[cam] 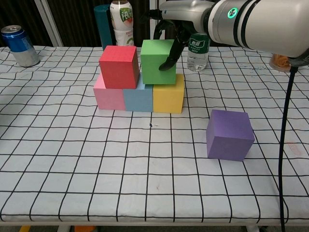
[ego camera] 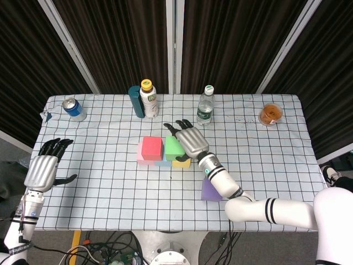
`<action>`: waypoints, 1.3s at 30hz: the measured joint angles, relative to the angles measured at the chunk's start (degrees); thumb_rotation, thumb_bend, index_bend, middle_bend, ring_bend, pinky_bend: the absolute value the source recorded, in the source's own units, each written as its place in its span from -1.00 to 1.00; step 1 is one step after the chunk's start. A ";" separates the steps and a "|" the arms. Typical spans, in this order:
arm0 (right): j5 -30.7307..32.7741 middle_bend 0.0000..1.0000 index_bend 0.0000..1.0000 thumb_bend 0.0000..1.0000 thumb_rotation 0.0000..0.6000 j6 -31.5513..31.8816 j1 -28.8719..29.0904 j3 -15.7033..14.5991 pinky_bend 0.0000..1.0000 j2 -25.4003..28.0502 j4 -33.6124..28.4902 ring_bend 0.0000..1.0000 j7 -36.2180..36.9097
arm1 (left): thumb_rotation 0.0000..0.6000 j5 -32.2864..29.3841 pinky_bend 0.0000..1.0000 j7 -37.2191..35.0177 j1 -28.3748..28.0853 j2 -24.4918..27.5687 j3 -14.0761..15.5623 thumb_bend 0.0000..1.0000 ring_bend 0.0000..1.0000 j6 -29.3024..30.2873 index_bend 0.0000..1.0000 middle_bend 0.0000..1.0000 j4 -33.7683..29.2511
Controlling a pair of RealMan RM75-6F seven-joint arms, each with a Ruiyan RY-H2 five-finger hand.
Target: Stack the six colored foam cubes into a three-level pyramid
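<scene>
The checked tablecloth (cam: 72,169) carries everything. My right hand (ego camera: 190,141) grips the green cube (cam: 158,62) from above, thumb down its front face, and the cube hangs just above the blue cube (cam: 138,98) and yellow cube (cam: 168,96), just right of the red cube (cam: 119,66). The red cube rests over the pink cube (cam: 108,97). The purple cube (cam: 230,135) lies apart, to the green cube's right and nearer me. My left hand (ego camera: 41,169) hovers far left, fingers spread, holding nothing.
</scene>
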 measured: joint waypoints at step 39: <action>1.65 -0.27 -1.00 -0.81 1.00 -0.60 1.88 -0.61 -1.00 -3.41 3.64 -0.90 -0.13 | 1.00 1.19 -0.81 -2.68 1.32 0.36 -1.22 -0.82 -0.86 -1.80 -0.72 -0.76 0.59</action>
